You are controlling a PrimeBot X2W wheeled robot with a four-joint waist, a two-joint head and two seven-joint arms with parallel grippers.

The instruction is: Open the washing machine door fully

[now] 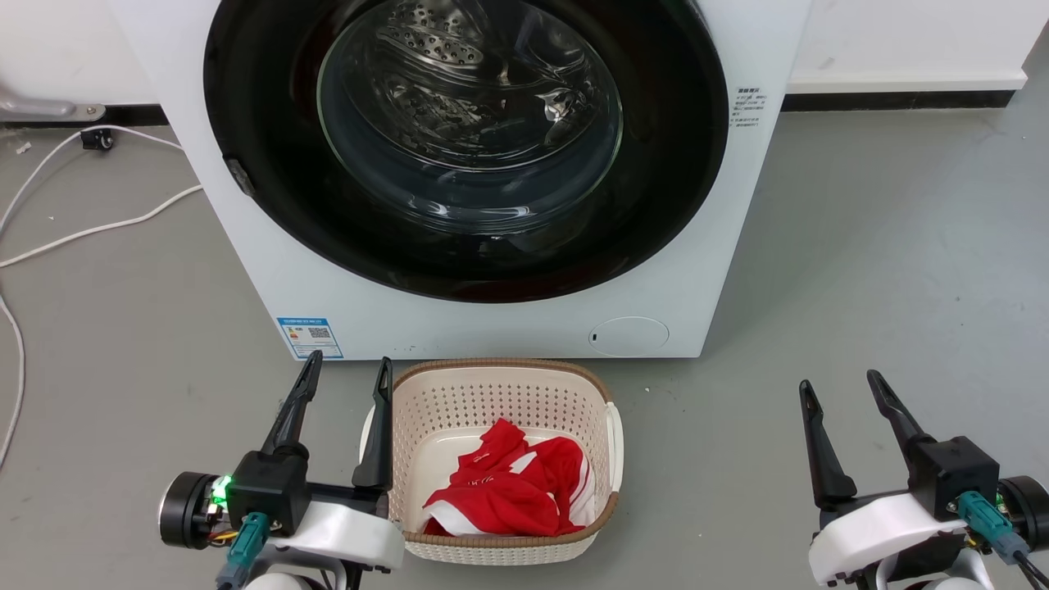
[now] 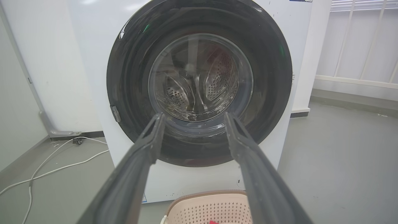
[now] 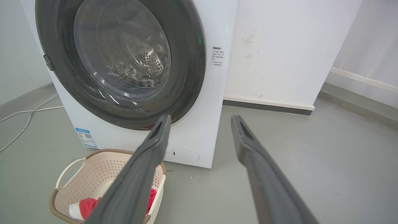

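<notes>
Washing machine door (image 1: 672, 164) is shut, flush w/ the washing machine (image 1: 508, 328) front. Left gripper (image 1: 350, 358) & right gripper (image 1: 838, 378) are both spread, empty, parked low either side of the basket (image 1: 500, 373), prob staging b4 reaching in.

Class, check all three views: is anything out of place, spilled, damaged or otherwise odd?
Nothing spilled or broken. A loose white cable trails across the floor left of the washing machine, and grey scuffs mark the wall beside it. The door sits shut.
</notes>
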